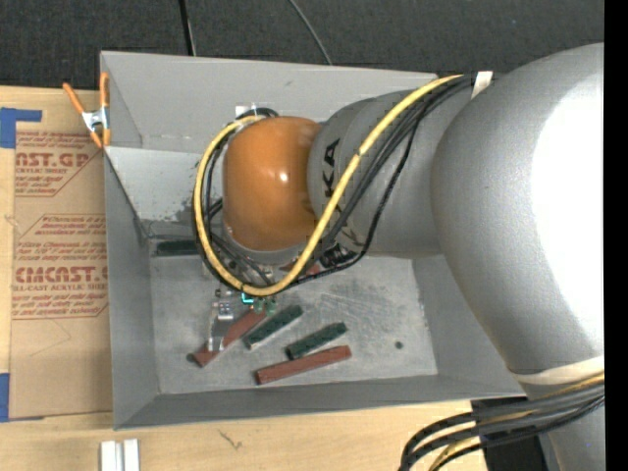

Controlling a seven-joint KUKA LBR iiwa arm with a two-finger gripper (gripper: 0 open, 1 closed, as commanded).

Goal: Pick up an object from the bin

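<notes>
A grey metal bin (132,292) stands on a light wooden tabletop (294,440), and its floor is scratched and dull. At the far left of the floor, close under the sloping wall, lies a dark green strip (177,248), flat and almost level in the view.

Nearer to the front lies a reddish-brown stick (234,333), thin, flat and straight. Its long axis runs on a diagonal: the lower end points to the front left corner of the bin and the upper end points up and to the right. The gripper (224,320) is down at this stick, about at its middle, under the round orange cover (265,180) of the arm (510,194). I cannot tell whether the gripper is apart, together or clamped on the stick, because the wrist and cables hide much of it.

Just right of this stick lies a green stick (273,327) on nearly the same diagonal. A second green stick (316,340) lies a little further right, also rising to the right. In front of both is a longer reddish-brown stick (302,364), only slightly tilted. Well apart on the right there is a small dark speck (398,343).
</notes>
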